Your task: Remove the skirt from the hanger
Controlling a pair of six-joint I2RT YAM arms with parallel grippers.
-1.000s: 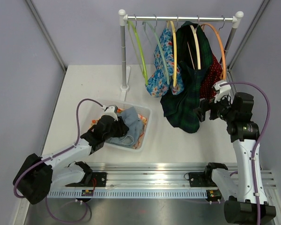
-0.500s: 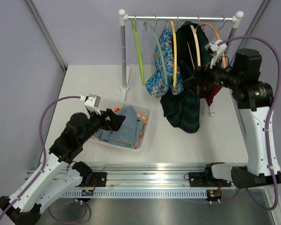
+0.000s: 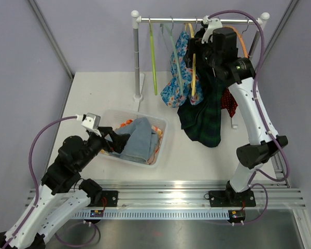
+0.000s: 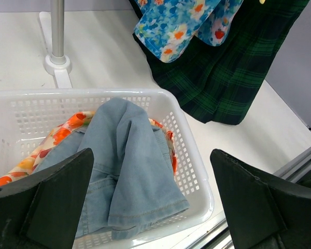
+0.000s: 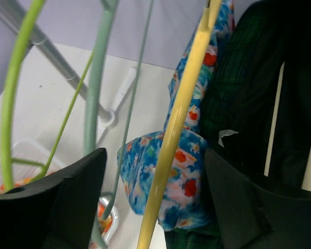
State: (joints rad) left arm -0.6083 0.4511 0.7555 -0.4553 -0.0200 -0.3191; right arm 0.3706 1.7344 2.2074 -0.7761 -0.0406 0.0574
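Rail [image 3: 197, 21] at the back of the table in the overhead view, and the floral skirt [image 3: 177, 85] hangs from it on the yellow hanger [image 3: 193, 57], just left of a dark plaid garment [image 3: 202, 119]. The right gripper [image 3: 199, 52] is up high at that hanger. The left gripper [image 3: 114, 139] hovers over the white basket [image 3: 163, 136], where a denim piece [image 3: 140, 139] lies.

Left wrist view now: both fingers [image 4: 57, 197] stand wide apart with nothing between them, and the denim [image 4: 129, 161] sits below in the basket on an orange patterned cloth [image 4: 62, 132]. The floral skirt's hem [image 4: 181, 26] dangles beyond the basket, clear of it.

Over to the right wrist: jaws spread wide here too, and the yellow hanger [image 5: 181, 109] runs down between the fingers [image 5: 57, 202], not pinched. The floral skirt [image 5: 189, 171] is draped on it, plaid [image 5: 249, 93] right beside it. A green hanger [image 5: 15, 88] and a pale teal hanger [image 5: 96, 83] hang bare to the left.
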